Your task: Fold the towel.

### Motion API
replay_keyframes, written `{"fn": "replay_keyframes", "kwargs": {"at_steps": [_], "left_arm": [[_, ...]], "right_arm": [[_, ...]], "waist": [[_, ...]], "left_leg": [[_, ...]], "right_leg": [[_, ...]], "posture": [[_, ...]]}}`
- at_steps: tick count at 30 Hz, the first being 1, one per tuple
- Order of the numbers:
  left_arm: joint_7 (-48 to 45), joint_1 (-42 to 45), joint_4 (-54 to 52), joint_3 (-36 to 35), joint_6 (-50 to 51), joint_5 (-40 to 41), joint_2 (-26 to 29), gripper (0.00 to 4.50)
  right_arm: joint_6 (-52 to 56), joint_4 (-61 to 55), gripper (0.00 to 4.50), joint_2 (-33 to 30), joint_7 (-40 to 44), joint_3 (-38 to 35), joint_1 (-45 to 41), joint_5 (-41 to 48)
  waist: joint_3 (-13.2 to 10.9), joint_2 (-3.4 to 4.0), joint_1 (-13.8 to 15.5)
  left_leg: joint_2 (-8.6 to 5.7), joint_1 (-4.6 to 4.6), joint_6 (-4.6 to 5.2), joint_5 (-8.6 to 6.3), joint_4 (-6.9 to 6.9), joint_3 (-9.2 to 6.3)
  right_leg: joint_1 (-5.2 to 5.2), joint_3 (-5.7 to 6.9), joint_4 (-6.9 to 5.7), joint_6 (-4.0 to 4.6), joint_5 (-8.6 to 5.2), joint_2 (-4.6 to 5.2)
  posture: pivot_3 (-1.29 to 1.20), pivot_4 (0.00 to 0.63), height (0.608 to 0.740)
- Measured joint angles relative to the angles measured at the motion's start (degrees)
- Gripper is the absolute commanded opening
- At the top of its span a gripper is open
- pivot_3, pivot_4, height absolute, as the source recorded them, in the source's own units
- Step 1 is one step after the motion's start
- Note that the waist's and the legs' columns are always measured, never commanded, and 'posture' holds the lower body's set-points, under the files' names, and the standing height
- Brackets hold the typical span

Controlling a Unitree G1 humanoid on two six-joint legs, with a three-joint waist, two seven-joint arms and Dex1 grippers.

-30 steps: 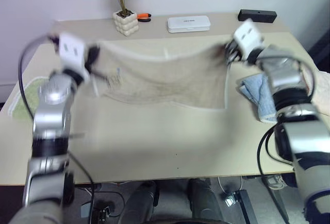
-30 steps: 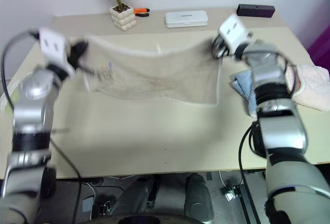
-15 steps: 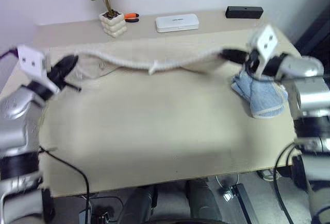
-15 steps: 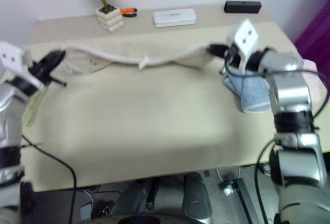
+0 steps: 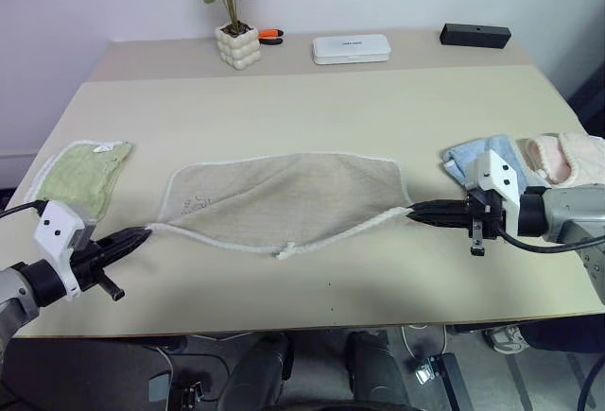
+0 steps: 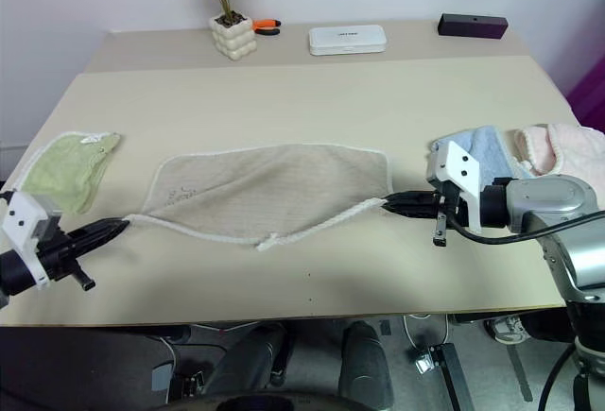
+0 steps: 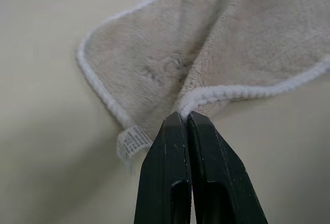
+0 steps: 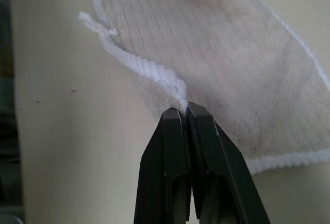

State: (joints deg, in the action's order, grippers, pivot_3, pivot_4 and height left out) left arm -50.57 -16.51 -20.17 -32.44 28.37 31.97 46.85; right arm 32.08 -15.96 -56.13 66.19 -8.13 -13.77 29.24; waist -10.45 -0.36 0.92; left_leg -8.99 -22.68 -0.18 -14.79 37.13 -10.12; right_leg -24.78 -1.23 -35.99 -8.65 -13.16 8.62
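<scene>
The beige-tan towel (image 5: 284, 198) lies spread across the middle of the table, its white edging sagging in a curve along the near side, with a small white loop (image 5: 285, 252) at the middle of that edge. My left gripper (image 5: 144, 234) is shut on the towel's near left corner (image 7: 192, 100), low over the table. At the near right corner (image 8: 172, 92) my right gripper (image 5: 413, 210) is shut on the edging. Both grippers point inward toward each other. A small dark embroidered mark (image 5: 198, 203) shows near the towel's left end.
A light green towel (image 5: 77, 173) lies at the left edge. A light blue towel (image 5: 473, 154) and a pink cloth (image 5: 562, 156) lie at the right. Along the far edge stand a potted plant (image 5: 234, 38), an orange tool (image 5: 272, 35), a white case (image 5: 351, 48) and a black bar (image 5: 475, 35).
Both grippers came down and toward the near edge with the towel's corners. The towel, held up in the air before, now lies partly on the table, its near edge still held up.
</scene>
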Motion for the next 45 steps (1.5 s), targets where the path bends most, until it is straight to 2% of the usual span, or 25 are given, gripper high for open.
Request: {"fn": "replay_keyframes", "kwargs": {"at_steps": [6, 10, 17, 23, 25, 27, 29, 31, 35, 40, 42, 45], "left_arm": [[3.7, 13.8, 9.0, 3.1, -5.2, -4.2, -0.2, 0.0], [4.2, 24.6, 20.0, 9.4, -8.8, -7.6, -0.9, 0.0], [3.4, 29.4, 26.7, 13.7, -13.8, -10.3, -1.6, 0.0], [16.8, 52.1, 38.5, 13.5, -23.8, -15.3, -3.7, 0.0], [19.8, 57.8, 40.8, 12.7, -26.0, -15.5, -3.5, 0.0], [20.7, 60.0, 41.5, 11.5, -27.2, -14.9, -2.7, 0.0], [20.2, 59.6, 41.5, 10.8, -27.2, -13.5, -2.2, 0.0], [17.6, 55.3, 39.3, 9.8, -25.9, -11.4, -1.0, 0.0], [9.5, 38.4, 31.2, 5.6, -19.5, -5.8, 0.9, 0.0], [0.0, 17.1, 20.4, 0.7, -9.7, -0.9, 4.5, 0.0], [-2.7, 11.0, 16.7, -0.8, -7.0, 0.3, 5.4, 0.0], [-4.4, 7.6, 14.8, -1.9, -4.2, 1.0, 5.6, 0.0]], "right_arm": [[-5.5, 9.3, 0.02, 3.6, -6.4, 1.4, -8.9, -6.3], [-11.7, 21.0, 0.02, 6.6, -7.3, 6.0, -16.5, -12.0], [-18.0, 30.6, 0.02, 8.6, -7.6, 7.9, -21.3, -15.9], [-27.8, 41.5, 0.02, 12.1, -17.2, 7.4, -38.7, -20.9], [-29.8, 42.7, 0.02, 12.4, -18.7, 7.1, -42.7, -21.0], [-30.5, 42.4, 0.02, 12.4, -19.0, 6.8, -44.8, -20.4], [-29.9, 41.2, 0.02, 12.4, -18.4, 6.5, -44.8, -19.3], [-27.6, 37.9, 0.02, 12.1, -16.7, 5.7, -42.6, -17.5], [-19.3, 26.0, 0.02, 8.8, -10.1, 4.7, -30.4, -11.3], [-9.8, 14.9, 0.02, 3.0, -3.2, 3.8, -15.9, -5.2], [-7.0, 11.2, 0.02, -0.3, -0.3, 1.9, -11.2, -2.7], [-4.2, 7.2, 0.02, -2.3, 2.7, 0.1, -7.2, 0.1]], "waist": [[0.0, 0.0, -0.2], [0.0, 0.0, -0.3], [0.0, 0.0, -0.7], [-0.1, -0.1, -0.7], [-0.1, -0.11, -0.8], [-0.1, -0.11, -1.4], [-0.1, -0.11, -1.9], [-0.1, -0.11, -2.4], [-0.1, -0.08, -3.6], [-0.1, -0.01, -3.1], [-0.1, 0.0, -2.4], [-0.1, -0.02, -1.3]], "left_leg": [[0.05, 0.22, -0.01, 0.0, -0.06, 0.06], [0.05, 0.26, -0.14, 0.03, -0.07, 0.17], [0.11, 0.22, -0.25, 0.03, -0.06, 0.38], [0.23, 0.2, -0.41, 0.12, -0.03, 0.38], [0.23, 0.18, -0.35, 0.08, -0.06, 0.44], [0.23, 0.17, -0.25, -0.14, -0.06, 0.5], [0.23, 0.16, -0.16, -0.26, -0.04, 0.55], [0.23, 0.15, -0.11, -0.34, -0.05, 0.64], [0.29, 0.08, -0.1, -0.4, -0.07, 0.64], [0.35, 0.14, 0.15, -0.56, 0.0, 0.88], [0.39, 0.29, 0.17, -0.58, -0.01, 0.89], [0.49, 0.37, 0.15, -0.57, 0.07, 0.9]], "right_leg": [[0.13, -0.01, 0.0, -0.01, 0.01, -0.03], [0.1, -0.01, 0.0, -0.02, 0.02, -0.02], [-0.06, -0.01, 0.01, -0.02, 0.02, 0.0], [-0.11, 0.06, -0.07, 0.05, 0.15, -0.09], [-0.15, 0.08, 0.01, 0.04, 0.15, -0.07], [-0.17, 0.12, -0.04, 0.01, 0.13, -0.05], [-0.18, 0.16, -0.02, 0.01, 0.13, -0.03], [-0.31, 0.16, -0.02, 0.01, 0.14, -0.02], [-0.49, 0.15, -0.07, 0.02, 0.13, -0.06], [-0.55, 0.05, -0.08, 0.04, 0.13, -0.07], [-0.4, 0.06, -0.08, 0.06, 0.14, -0.08], [-0.24, 0.13, -0.07, 0.09, 0.15, -0.14]], "posture": [[0.0, 0.15, 0.74], [0.0, 0.15, 0.74], [0.0, 0.15, 0.74], [0.0, 0.15, 0.74], [0.0, 0.15, 0.74], [0.0, 0.15, 0.74], [0.0, 0.15, 0.74], [0.0, 0.15, 0.74], [0.0, 0.15, 0.74], [0.0, 0.15, 0.74], [0.0, 0.15, 0.74], [0.0, 0.15, 0.74]]}}
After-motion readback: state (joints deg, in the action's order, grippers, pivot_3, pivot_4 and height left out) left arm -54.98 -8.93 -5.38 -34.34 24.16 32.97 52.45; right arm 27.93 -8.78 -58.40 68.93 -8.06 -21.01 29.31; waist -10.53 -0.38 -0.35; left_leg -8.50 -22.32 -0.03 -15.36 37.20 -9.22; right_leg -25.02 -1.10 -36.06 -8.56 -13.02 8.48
